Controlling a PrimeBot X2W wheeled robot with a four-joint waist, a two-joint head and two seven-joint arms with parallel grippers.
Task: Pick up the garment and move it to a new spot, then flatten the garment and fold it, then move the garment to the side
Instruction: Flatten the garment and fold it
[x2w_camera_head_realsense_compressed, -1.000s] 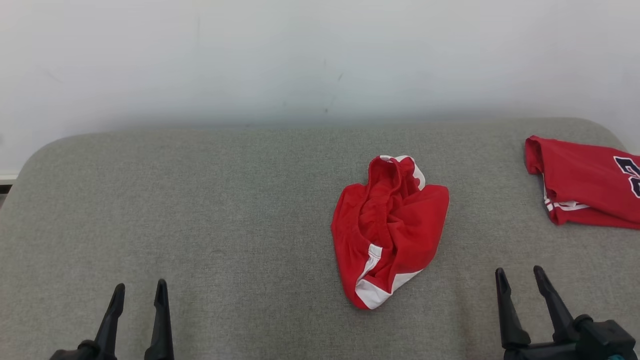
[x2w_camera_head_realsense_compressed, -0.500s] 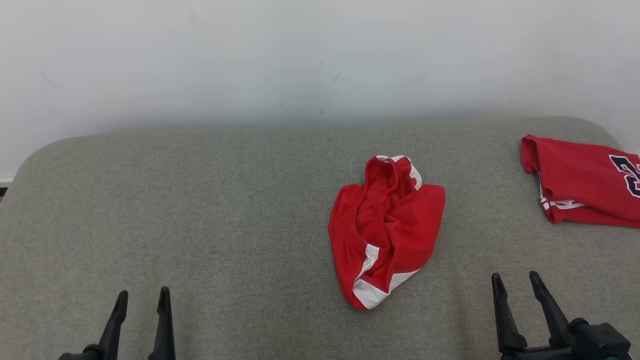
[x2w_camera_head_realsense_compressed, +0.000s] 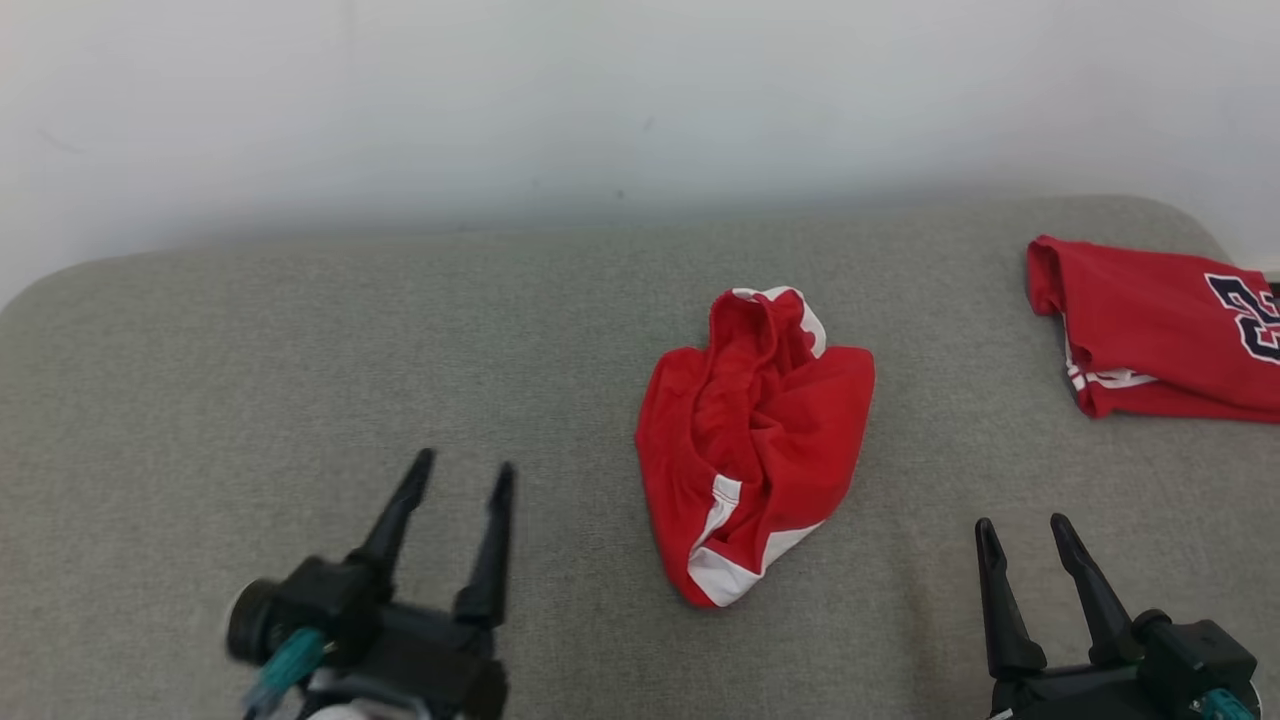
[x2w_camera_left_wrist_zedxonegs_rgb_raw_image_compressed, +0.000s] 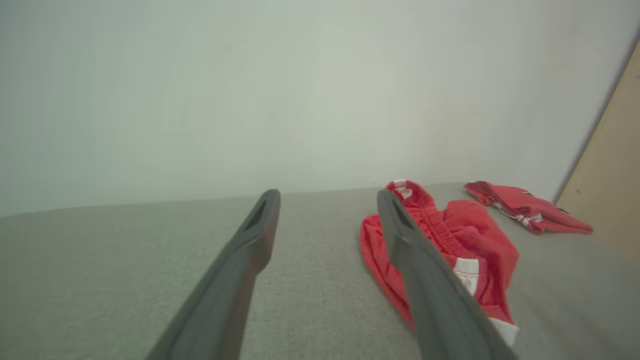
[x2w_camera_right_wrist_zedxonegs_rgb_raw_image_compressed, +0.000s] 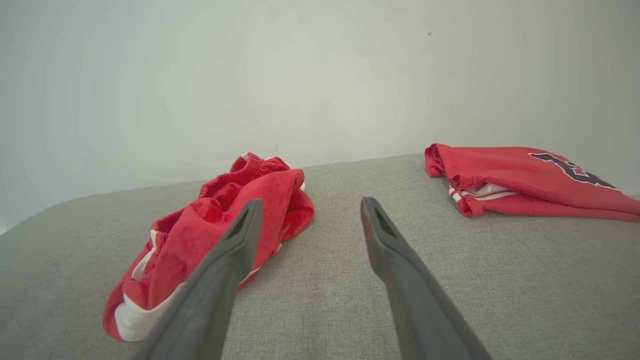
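Opening stage, as judged. The crumpled red shorts (x2w_camera_head_realsense_compressed: 755, 440) are shown lying ungrasped on the grey cushion (x2w_camera_head_realsense_compressed: 300, 350), just right of its middle; lifting, flattening, folding and setting aside are all left to do. The left gripper (x2w_camera_head_realsense_compressed: 465, 470) is held over the cushion's near left part, and the right gripper (x2w_camera_head_realsense_compressed: 1020, 525) at its near right edge. Both are fully open and empty. A folded red jersey (x2w_camera_head_realsense_compressed: 1150, 330) is laid at the cushion's far right corner.

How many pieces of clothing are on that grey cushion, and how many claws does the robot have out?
Crumpled red shorts: 1
Folded red jersey: 1
Grippers: 2, the left gripper and the right gripper, both open
Total: 4
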